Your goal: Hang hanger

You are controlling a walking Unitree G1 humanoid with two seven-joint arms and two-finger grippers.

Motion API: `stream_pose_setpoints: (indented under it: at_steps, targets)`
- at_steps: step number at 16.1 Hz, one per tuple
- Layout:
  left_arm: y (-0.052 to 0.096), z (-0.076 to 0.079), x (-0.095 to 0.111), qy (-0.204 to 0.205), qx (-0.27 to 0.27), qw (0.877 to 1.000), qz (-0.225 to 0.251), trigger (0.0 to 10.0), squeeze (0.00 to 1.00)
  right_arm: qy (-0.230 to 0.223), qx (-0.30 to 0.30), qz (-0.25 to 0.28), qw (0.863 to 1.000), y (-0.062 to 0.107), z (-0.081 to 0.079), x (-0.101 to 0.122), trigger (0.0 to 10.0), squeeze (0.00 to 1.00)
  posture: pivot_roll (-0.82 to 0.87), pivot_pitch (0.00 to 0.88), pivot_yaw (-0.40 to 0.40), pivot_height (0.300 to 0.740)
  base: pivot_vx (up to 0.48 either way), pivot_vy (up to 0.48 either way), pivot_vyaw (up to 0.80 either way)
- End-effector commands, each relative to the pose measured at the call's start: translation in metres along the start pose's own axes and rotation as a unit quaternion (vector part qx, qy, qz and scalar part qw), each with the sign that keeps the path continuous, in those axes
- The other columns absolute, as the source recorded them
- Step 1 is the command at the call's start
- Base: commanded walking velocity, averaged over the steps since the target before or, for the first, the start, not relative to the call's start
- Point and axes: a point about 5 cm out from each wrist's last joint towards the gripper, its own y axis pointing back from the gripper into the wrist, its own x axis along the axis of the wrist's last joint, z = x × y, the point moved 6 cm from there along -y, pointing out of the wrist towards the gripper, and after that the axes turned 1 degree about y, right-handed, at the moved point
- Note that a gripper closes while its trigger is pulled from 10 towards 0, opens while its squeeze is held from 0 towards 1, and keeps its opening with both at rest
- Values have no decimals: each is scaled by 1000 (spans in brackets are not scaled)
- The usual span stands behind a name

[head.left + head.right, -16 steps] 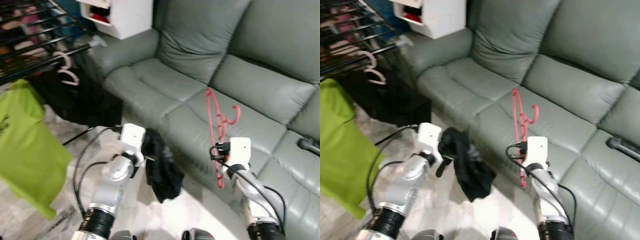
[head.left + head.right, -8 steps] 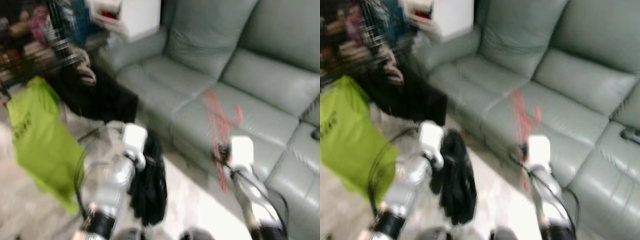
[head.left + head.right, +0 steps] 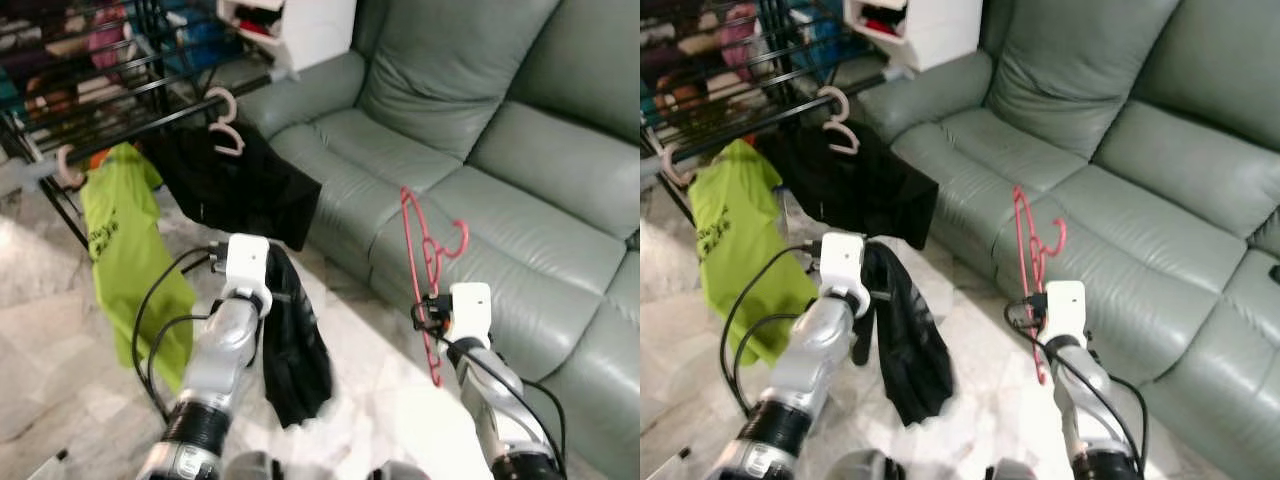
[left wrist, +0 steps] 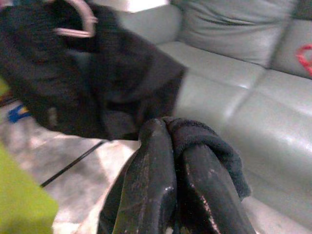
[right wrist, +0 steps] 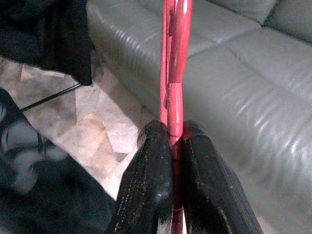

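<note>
**Right wrist view: red hanger clamped**

Right gripper (image 5: 174, 134) pinches the red hanger (image 3: 428, 262), which stands upright above it, before the grey sofa (image 3: 560, 190). Left gripper (image 4: 173, 134) is pressed onto a black garment (image 3: 292, 340) hanging below it, near the drying rack (image 3: 100, 85).

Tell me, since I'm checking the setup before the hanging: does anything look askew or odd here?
Nothing looks damaged or spilled. The right gripper pinches the red hanger edge-on and upright, off the sofa. The left gripper clamps a black garment that dangles bunched.
</note>
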Motion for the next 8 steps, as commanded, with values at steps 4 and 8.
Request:
stream_pose_setpoints:
  at_steps: [4, 8]
  targets:
    - [-24, -44, 20, 7, 160, 987, -19, 10000, 0, 98, 118, -13, 988, 13, -16, -7, 10000, 0, -23, 0, 23, 740, 0, 0, 0]
    - [-31, -37, 37, -21, 140, 990, -4, 10000, 0, 162, 245, -15, 956, 33, -37, -5, 10000, 0, -30, 0, 38, 740, 0, 0, 0]
